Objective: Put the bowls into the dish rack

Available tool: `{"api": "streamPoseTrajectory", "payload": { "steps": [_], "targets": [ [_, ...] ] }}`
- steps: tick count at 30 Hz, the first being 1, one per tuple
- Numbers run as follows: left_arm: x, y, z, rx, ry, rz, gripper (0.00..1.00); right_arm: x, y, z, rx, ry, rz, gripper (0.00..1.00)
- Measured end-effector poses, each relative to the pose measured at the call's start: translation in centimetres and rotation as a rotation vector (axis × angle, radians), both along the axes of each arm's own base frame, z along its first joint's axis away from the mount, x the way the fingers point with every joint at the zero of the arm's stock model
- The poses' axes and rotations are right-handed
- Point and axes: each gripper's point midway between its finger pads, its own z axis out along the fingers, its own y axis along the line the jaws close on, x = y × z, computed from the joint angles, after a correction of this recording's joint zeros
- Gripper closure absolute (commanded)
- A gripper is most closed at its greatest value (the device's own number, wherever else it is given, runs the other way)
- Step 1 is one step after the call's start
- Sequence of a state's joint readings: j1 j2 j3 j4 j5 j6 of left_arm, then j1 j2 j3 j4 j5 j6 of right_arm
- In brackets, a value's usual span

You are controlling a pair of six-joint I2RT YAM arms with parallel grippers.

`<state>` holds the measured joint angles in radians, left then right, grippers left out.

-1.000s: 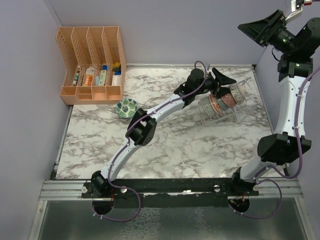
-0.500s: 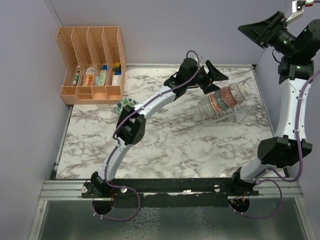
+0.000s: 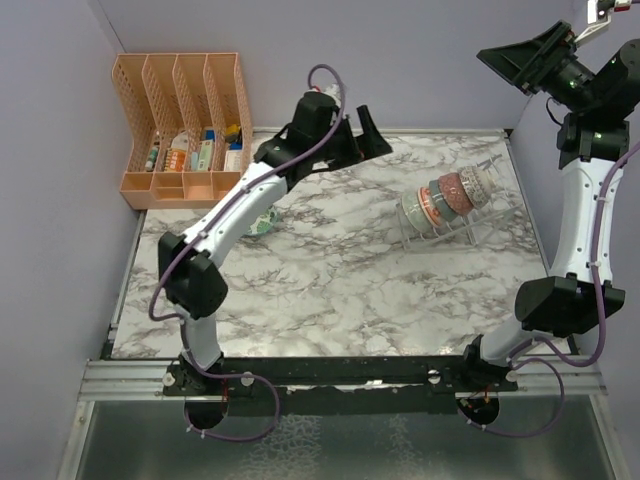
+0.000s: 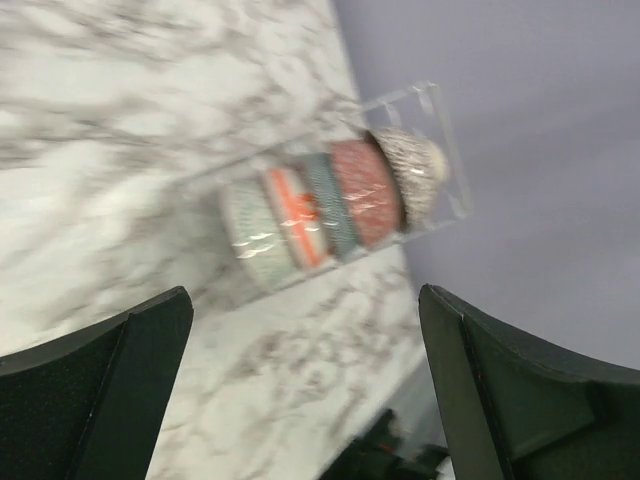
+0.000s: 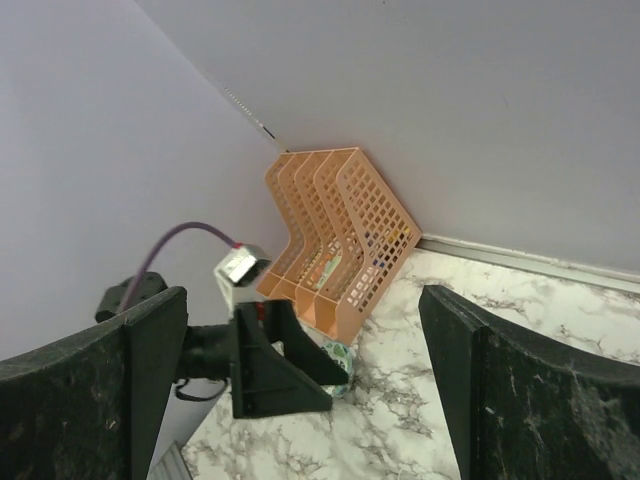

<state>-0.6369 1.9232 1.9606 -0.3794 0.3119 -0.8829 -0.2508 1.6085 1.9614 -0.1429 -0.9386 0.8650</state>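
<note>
1. The left claw [image 4: 305,295] hangs above the table's [image 3: 330,290] 12 o'clock edge. It is released, its 2 fingers spread wide with nothing between them.
2. The right claw [image 5: 303,292] is raised high over the 2 o'clock corner, likewise released and empty.
3. The clear dish rack [image 3: 488,212] stands at 3 o'clock on the table, holding 5 bowls [image 4: 300,215] on edge in a close row.
4. The green-leaf bowl [image 5: 338,355] sits on the table at 10 o'clock, just beside the orange file organizer [image 3: 185,130]. The left arm partly hides it in the top view.
</note>
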Motion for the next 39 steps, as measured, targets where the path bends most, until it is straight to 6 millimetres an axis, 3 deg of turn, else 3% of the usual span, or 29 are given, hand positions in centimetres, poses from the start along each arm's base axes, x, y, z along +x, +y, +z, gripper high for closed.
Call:
{"api": "streamPoseTrajectory", "payload": {
  "steps": [3, 6, 9, 13, 15, 18, 28, 39],
  "targets": [
    [-0.1, 6.2, -0.3, 0.17, -0.077, 0.125, 0.01, -0.1, 0.1, 0.1, 0.001, -0.006, 0.005, 0.0],
    [-1.5, 12.2, -2.8, 0.362, -0.107, 0.235, 0.04, -0.1, 0.2, -0.1, 0.004, -0.003, 0.015, 0.01],
    [-2.9, 17.0, -7.7, 0.549, -0.071, 0.287, 0.06, -0.1, 0.2, -0.5, 0.009, 0.006, 0.023, 0.01],
    [-3.6, 21.0, -14.8, 0.786, 0.01, 0.283, 0.07, -0.1, 0.2, -0.6, 0.014, 0.014, 0.026, 0.01],
    [-3.3, 22.3, -17.4, 0.893, 0.032, 0.271, 0.07, -0.1, 0.3, -0.6, 0.013, 0.012, 0.029, 0.01],
    [-2.7, 23.4, -19.4, 1.005, 0.027, 0.253, 0.1, -0.1, 0.3, -0.6, 0.013, 0.01, 0.03, 0.01],
    [0.0, 25.8, -23.7, 1.138, 0.03, 0.216, 0.39, -0.3, 0.3, -0.7, 0.012, 0.011, 0.031, 0.01],
    [-0.3, 27.2, -27.3, 1.171, 0.082, 0.181, 0.63, -0.3, 0.3, -0.8, 0.008, 0.014, 0.029, 0.01]
  ]
}}
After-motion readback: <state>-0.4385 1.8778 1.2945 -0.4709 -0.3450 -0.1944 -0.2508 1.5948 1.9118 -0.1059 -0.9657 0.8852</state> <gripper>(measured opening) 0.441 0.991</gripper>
